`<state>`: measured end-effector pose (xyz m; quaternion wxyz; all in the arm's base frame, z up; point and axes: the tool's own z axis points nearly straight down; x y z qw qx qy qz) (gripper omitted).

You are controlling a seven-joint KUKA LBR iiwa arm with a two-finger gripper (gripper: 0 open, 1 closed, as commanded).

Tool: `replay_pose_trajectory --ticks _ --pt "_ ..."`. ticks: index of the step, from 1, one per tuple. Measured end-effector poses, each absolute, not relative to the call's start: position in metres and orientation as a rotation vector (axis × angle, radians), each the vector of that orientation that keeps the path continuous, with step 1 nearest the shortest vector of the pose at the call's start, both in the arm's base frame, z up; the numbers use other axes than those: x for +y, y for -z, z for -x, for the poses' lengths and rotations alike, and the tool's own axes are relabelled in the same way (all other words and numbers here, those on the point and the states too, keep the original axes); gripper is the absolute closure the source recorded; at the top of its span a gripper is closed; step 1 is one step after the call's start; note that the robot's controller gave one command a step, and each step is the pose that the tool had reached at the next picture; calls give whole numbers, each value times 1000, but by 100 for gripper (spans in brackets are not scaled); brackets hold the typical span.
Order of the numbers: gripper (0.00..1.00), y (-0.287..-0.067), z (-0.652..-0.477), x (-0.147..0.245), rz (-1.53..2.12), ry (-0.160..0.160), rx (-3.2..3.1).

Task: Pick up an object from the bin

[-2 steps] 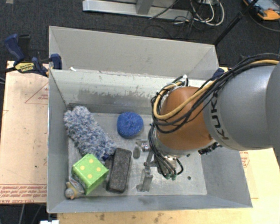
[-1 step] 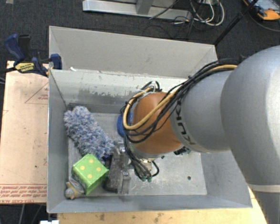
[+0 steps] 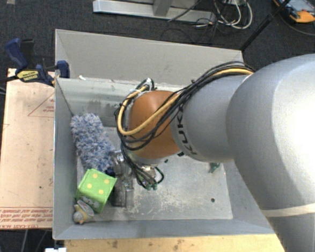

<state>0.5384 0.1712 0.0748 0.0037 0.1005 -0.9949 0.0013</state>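
Approach step of the pick, by judgement: the gripper [image 3: 121, 191] stands low over the floor of the grey bin [image 3: 195, 198], just beside the right face of a green cube with yellow dots [image 3: 96, 187] in the bin's lower-left part. Nothing is seen held, and it cannot be told whether the gripper is wide or narrow. The next move likely calls for a small shift left to straddle the cube, then closure and a straight lift. Bin contents: the cube; a fuzzy blue-grey duster [image 3: 91, 139] just above it; a small greyish object [image 3: 81, 212] in the lower-left corner; a small teal piece [image 3: 214, 167] well apart at right.
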Motion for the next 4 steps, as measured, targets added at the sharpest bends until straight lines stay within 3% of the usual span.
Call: replay_pose_trajectory --ticks 1,2,3,4 --pt "100 -84 -502 218 -27 -18 -3163" --pt "100 -84 -502 218 -26 -18 -3163" --pt "100 -123 -511 216 -82 -3 -3138" --pt "100 -206 -509 213 -140 1 -3140"
